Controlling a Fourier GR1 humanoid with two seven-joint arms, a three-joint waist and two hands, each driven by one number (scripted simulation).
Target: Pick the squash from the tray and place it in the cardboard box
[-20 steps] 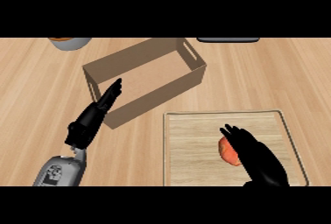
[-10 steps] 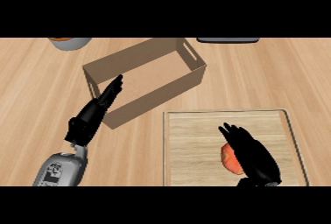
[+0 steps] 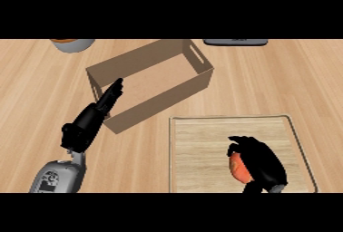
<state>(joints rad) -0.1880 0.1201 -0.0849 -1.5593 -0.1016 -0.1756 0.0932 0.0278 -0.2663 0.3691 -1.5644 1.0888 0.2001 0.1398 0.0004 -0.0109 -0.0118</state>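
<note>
Squash (image 3: 236, 167): orange, lower right of the frame, lying on the tray (image 3: 201, 154), mostly under my right hand (image 3: 258, 161).
Right fingers (image 3: 240, 144): curled down over the squash's top and far side.
Left hand (image 3: 90, 122): resting at the left, fingers straight, tips by the cardboard box (image 3: 161, 97) wall.
Handling: I judge it stiff, smooth-skinned, rounded, likely to roll or slip.
Hold: across its thick middle, thumb opposite fingers.
Bench (image 3: 281, 81): pale wood.
</note>
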